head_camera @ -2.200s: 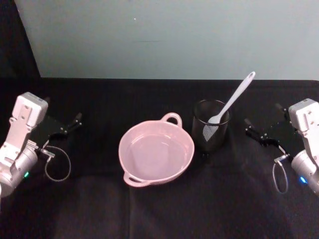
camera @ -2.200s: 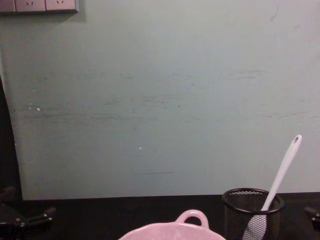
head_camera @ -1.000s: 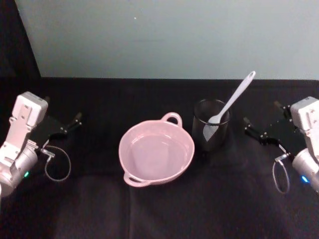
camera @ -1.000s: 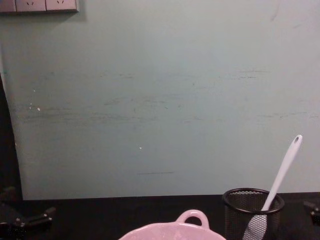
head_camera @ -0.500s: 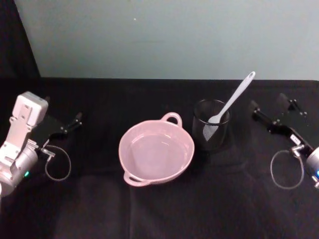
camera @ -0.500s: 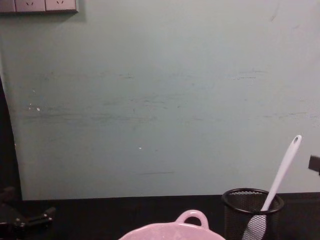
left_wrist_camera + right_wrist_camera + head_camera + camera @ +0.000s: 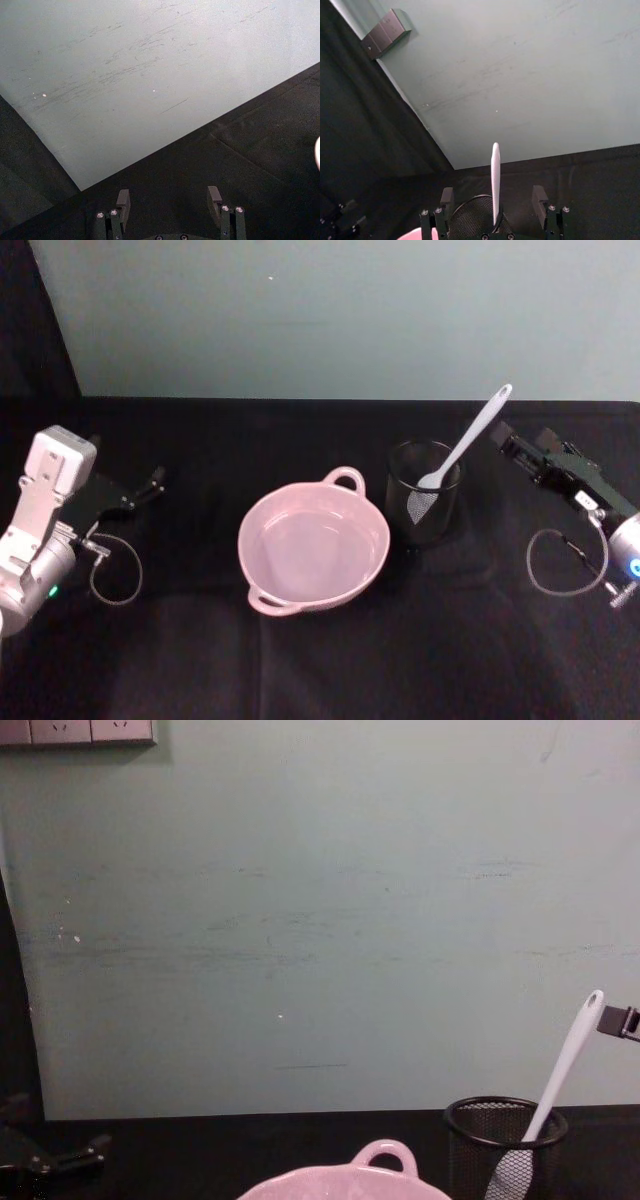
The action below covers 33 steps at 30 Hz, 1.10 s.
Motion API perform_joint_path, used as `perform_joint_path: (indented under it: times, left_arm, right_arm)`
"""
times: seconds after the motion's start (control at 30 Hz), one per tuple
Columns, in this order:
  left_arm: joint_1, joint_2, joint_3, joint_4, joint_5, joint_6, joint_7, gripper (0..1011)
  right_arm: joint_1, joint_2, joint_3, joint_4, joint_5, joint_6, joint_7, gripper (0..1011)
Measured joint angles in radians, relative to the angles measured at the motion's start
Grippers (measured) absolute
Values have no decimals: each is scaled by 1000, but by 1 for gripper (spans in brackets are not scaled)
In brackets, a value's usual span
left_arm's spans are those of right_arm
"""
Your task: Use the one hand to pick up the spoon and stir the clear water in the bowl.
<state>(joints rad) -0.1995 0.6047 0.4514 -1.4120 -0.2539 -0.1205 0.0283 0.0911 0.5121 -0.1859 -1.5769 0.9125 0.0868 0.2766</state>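
One arm works: right gripper (image 7: 524, 443), jaws apart, hangs by the handle tip of the spoon (image 7: 470, 440) leaning in the mesh cup (image 7: 423, 502) beside the bowl (image 7: 245, 540) mid-bench, so it should straddle the handle squarely and lift straight, while the left gripper (image 7: 169, 197) sits parked at the left edge.

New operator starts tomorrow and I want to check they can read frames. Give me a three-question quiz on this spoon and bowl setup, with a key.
1. Fill in: the spoon stands blade down in the ___.
2. True or false: the right gripper is shut on the spoon's handle.
3. The spoon stands on which side of the bowl? A: the robot's left. B: the robot's right. C: in front, nearer the robot.
Key: 1, black mesh cup. 2, false: it hovers open near the handle's top end, while the left gripper is parked open on the robot's left. 3, B.
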Motion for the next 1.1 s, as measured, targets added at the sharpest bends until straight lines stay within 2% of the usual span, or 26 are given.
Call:
perform_joint_path:
  times: [0.23,0.47,0.63,0.83,1.1]
  left_arm:
    - [0,0,0,0,0,0,0,1011]
    - [0,0,0,0,0,0,0,1011]
    - [0,0,0,0,0,0,0,1011]
    - [0,0,0,0,0,0,0,1011]
    - [0,0,0,0,0,0,0,1011]
  right_arm:
    - [72,-6,-18,31,59,93,-36,1004]
    - [145,-3,-60,73,63,136,-64,1004]
    - [181,-2,-91,96,53,142,-65,1004]
    - [219,-3,-122,130,16,131,-62,1004]
    - [239,-10,-131,155,-3,122,-46,1004]
